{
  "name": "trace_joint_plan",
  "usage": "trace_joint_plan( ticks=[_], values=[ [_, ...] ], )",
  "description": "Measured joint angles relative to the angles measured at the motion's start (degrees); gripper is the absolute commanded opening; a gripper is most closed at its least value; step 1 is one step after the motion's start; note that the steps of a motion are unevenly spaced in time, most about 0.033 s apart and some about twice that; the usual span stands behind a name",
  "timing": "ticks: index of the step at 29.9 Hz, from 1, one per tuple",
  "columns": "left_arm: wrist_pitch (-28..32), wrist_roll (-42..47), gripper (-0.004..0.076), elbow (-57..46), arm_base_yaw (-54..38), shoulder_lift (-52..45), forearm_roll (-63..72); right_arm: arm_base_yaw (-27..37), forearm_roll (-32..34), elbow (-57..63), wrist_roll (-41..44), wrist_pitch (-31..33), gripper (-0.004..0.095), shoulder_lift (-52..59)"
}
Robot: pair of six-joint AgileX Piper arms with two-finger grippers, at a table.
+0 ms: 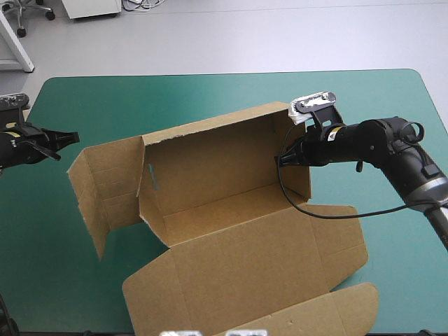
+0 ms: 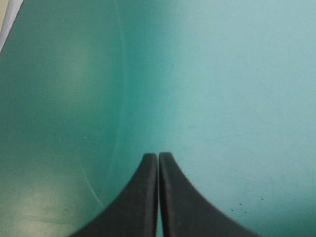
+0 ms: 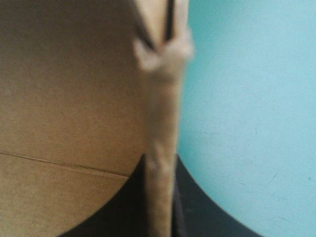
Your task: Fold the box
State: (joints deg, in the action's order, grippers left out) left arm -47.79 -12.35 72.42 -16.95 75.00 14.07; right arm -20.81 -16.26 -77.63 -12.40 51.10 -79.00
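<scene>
Brown box (image 1: 231, 210) sits in the middle of the teal-green surface (image 1: 105, 98), back and right end walls raised, lid (image 1: 266, 280) flat toward the near edge. My right hand (image 1: 283, 159) is clamped on its right end wall (image 1: 301, 178); my left hand (image 1: 68, 137), closed and empty, hovers near the left edge, apart from it.

The box (image 1: 231, 203) is matt brown board; the teal-green cover (image 1: 140, 105) smooth, faintly sheened.
</scene>
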Motion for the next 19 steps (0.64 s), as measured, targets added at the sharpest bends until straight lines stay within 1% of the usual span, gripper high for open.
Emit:
trace_joint_plan(
  ticks=[5, 11, 16, 19],
  values=[
    [-1.2, 2.52, -0.0002, 0.0, 0.01, 1.3, -1.71, 0.0, 1.7, -4.01, 1.24, 1.68, -0.0013, -0.84],
    [-1.3, 3.15, -0.0002, 0.0, 0.01, 1.69, -2.28, 0.04, 4.05, -10.81, 3.21, 5.52, -0.0013, -5.71],
    [-0.56, 5.27, -0.0002, 0.0, 0.01, 1.72, -4.91, 3.24, 2.94, -15.41, 4.12, 10.74, -0.0013, -11.5],
    [0.09, 6.03, -0.0002, 0.0, 0.01, 1.72, -6.11, 6.14, 0.52, -16.46, 3.99, 13.54, -0.0013, -14.66]
  ],
)
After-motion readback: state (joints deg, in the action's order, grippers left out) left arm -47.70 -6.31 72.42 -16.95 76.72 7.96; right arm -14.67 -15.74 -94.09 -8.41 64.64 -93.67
